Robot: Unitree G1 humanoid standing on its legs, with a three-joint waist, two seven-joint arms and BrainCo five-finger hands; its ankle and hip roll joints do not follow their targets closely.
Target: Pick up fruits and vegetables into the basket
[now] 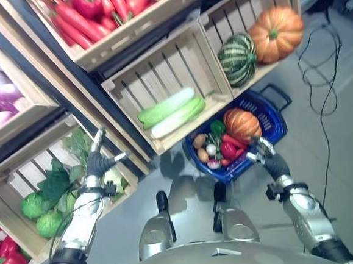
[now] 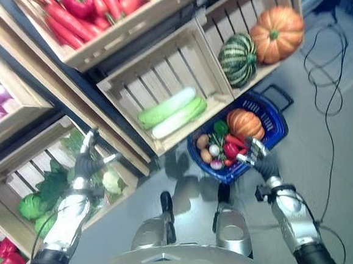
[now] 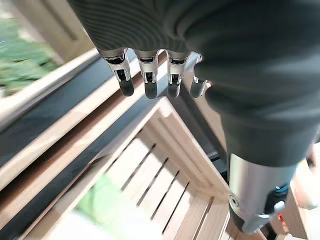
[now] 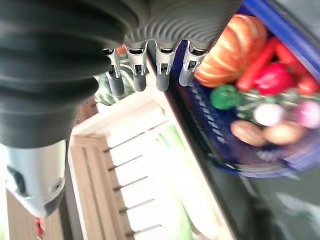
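My left hand (image 1: 98,164) hovers at nine o'clock over the greens crate (image 1: 21,181), fingers straight, holding nothing. The Chinese cabbages lie in the centre crate (image 1: 129,80). At four o'clock my right hand (image 1: 260,150) hangs empty, fingers relaxed, at the basket (image 1: 273,121), already well stocked. Between picks, I reckon; next, left reaches for greens.

A greengrocer's display in a shop.
Slanted wooden crates (image 1: 178,77) on dark shelving hold sorted produce: pumpkins (image 1: 277,33) beside the crate of pale green Chinese cabbages (image 1: 170,111), red peppers (image 1: 87,4) above it, and a blue shopping basket (image 1: 272,121) on the grey floor just below.
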